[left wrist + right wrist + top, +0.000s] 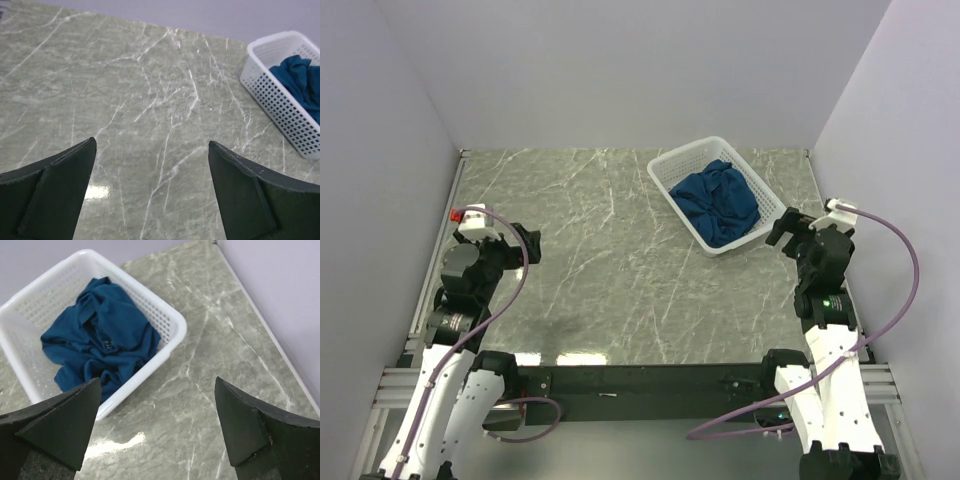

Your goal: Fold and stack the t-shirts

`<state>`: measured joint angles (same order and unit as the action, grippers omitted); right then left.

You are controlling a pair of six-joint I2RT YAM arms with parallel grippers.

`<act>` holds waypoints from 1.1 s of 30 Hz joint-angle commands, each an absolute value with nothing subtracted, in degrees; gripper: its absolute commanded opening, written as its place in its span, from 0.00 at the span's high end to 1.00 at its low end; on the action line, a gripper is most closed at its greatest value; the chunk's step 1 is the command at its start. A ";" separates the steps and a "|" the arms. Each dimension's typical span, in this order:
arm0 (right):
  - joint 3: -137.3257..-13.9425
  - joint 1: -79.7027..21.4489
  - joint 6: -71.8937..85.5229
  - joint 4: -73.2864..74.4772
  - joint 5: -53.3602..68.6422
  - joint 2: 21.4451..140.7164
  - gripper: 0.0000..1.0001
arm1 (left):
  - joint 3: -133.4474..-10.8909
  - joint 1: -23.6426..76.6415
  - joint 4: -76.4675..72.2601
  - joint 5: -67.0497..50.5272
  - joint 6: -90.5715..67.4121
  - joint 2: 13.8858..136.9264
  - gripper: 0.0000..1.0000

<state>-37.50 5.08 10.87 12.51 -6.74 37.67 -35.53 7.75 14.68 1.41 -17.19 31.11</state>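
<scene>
One shirt (100,335) noted, dark blue, lying crumpled inside the basket (152,310) at the far right of the table (580,250). Nothing is folded or stacked. In my judgement the task is at its first step, lifting the shirt out.

Right gripper (157,380): jaws at full spread with nothing between them, hovering just beside the basket's near corner and pointed at it. Left gripper (151,142): jaws likewise wide and empty, above the table on the left, well apart from the basket.

Recommendation: the right arm is the nearer and should take the step.
- Come down over the rim, not through the wall.
- Pinch a raised fold near the middle of the heap.
- Lift straight up until the cloth hangs free of the rim.

The basket looks light (thin white mesh), so a snagged hem may drag or tip it; a slow lift would show that early. Collar, sleeve and hem cannot be told apart in the heap, but a small print shows. The shirt will need spreading flat before any fold.

Surroundings: the side wall (900,120) is close on the right and limits that arm's room. A purple cable (916,265) loops off the right wrist, apart from the basket. The middle of the table, between both arms, is the fit place for spreading.
</scene>
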 commanded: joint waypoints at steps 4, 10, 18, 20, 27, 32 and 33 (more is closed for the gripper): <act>-41.21 5.27 -15.05 9.82 20.74 39.98 0.00 | -36.56 7.91 11.87 1.14 -16.17 28.74 0.01; -58.51 3.34 -18.38 27.05 34.45 58.85 0.00 | -36.56 8.00 12.22 1.67 -16.00 28.48 0.01; -78.28 -5.35 -7.30 32.96 23.42 86.99 0.00 | -36.74 8.00 12.66 2.28 -15.73 29.00 0.01; -81.89 -8.96 -3.53 32.70 14.51 92.60 0.00 | -36.74 8.00 12.66 2.37 -15.65 29.00 0.01; -94.56 -10.99 5.97 35.07 0.09 109.06 0.04 | -36.56 8.00 12.66 2.29 -15.64 29.27 0.01; -104.39 -10.99 4.93 38.05 -1.32 119.50 0.18 | -36.65 8.00 12.83 2.11 -15.64 30.23 0.01; -105.46 -11.07 3.96 38.58 -0.97 120.58 0.25 | -36.65 8.00 12.83 2.11 -15.56 30.23 0.01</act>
